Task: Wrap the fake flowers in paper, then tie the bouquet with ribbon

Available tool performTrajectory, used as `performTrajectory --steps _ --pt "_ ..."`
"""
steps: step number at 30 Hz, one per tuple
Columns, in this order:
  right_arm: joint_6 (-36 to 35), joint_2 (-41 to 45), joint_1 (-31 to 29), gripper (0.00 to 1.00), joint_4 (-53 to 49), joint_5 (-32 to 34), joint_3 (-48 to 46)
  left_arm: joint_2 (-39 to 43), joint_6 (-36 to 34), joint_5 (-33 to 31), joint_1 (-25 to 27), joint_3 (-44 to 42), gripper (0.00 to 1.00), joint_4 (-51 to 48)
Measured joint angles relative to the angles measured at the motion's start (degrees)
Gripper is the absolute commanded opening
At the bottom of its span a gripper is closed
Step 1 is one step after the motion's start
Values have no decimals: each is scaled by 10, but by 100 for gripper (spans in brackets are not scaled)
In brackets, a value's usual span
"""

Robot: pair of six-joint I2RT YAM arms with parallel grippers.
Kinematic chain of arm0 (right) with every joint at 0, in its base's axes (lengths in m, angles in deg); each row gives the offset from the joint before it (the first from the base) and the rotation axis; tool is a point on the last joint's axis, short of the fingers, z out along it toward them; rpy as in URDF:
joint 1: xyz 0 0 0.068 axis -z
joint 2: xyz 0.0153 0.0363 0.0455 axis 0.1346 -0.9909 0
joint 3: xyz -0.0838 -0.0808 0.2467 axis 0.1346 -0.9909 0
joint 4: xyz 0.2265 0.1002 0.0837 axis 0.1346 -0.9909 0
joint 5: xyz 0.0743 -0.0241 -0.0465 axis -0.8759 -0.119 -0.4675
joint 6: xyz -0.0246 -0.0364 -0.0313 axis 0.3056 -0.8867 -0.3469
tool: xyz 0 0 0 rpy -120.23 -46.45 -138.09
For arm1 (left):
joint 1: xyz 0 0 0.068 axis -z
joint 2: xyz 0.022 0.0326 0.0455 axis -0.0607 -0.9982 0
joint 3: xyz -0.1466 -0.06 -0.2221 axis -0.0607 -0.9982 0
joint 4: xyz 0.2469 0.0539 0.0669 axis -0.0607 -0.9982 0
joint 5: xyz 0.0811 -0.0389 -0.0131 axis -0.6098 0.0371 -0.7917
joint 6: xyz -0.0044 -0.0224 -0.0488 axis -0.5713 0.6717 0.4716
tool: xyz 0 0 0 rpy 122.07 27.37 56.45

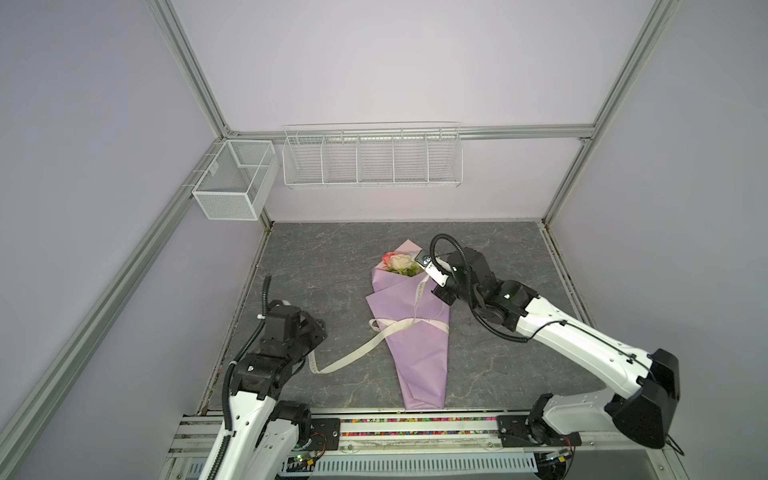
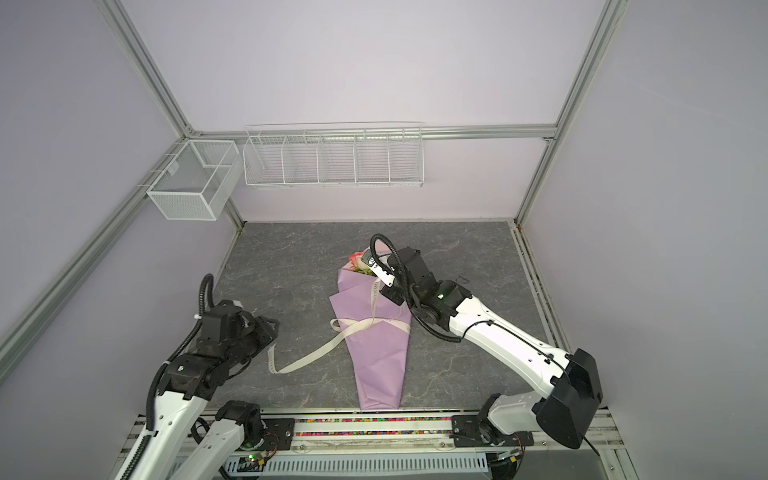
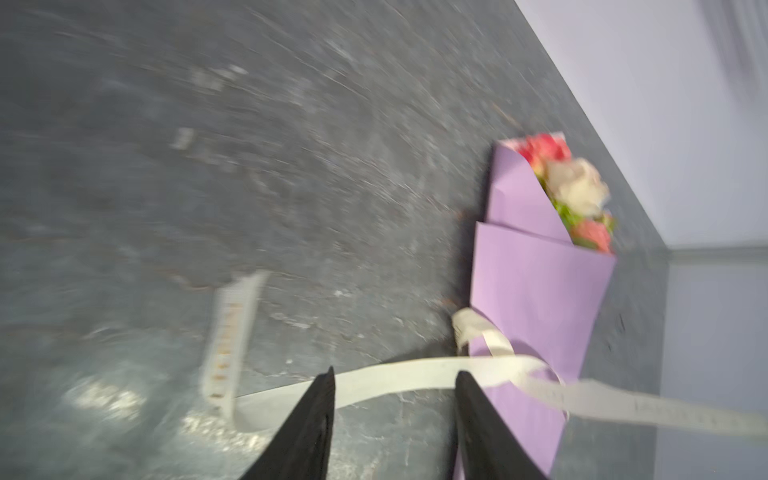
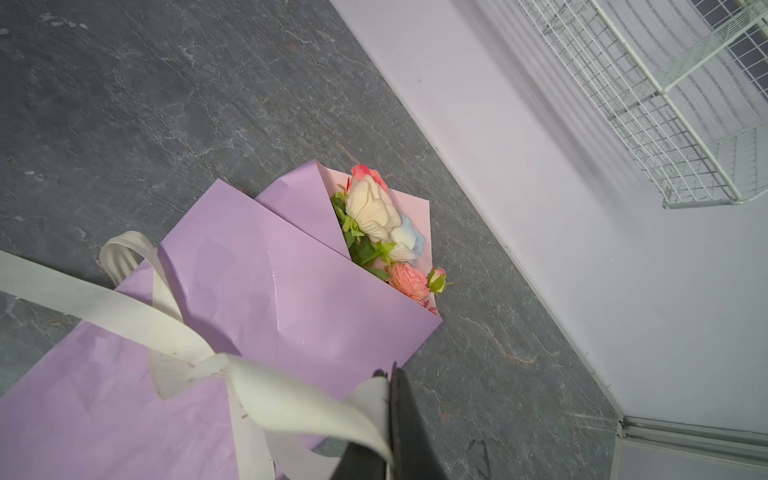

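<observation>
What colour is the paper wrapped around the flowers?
The paper is lilac outside, pink inside; clearest in the right wrist view.

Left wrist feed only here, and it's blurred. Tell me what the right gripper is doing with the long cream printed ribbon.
Observer: The right gripper is shut on the long cream ribbon, pinching one tail that rises from the lilac wrapping paper cone.
Operator: Give its position.
Observer: In both top views it is by the flower end of the cone, and the ribbon runs up to it from where it crosses the cone's middle.
Operator: Describe the flowers; mine are a smear.
Observer: The bouquet of fake flowers includes a pale-blue rose that your view does not show.
</observation>
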State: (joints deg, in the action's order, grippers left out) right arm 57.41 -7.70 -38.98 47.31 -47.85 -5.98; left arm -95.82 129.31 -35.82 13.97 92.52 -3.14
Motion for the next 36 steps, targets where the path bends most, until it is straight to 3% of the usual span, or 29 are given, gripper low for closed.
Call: performTrajectory --steps 4,8,17,25,36 --pt "8 4 1 9 1 -5 -17 -104 -64 4 158 -5 46 111" --pt "21 7 1 9 -3 -7 -36 -222 -148 5 237 23 46 175" --pt "51 41 2 10 -7 -8 -69 -370 -270 4 276 97 51 201" --pt "67 46 5 9 -7 -9 -81 -465 -321 -17 296 149 54 190" --pt "73 57 10 10 -7 -9 -86 -529 -353 -37 299 186 51 129"
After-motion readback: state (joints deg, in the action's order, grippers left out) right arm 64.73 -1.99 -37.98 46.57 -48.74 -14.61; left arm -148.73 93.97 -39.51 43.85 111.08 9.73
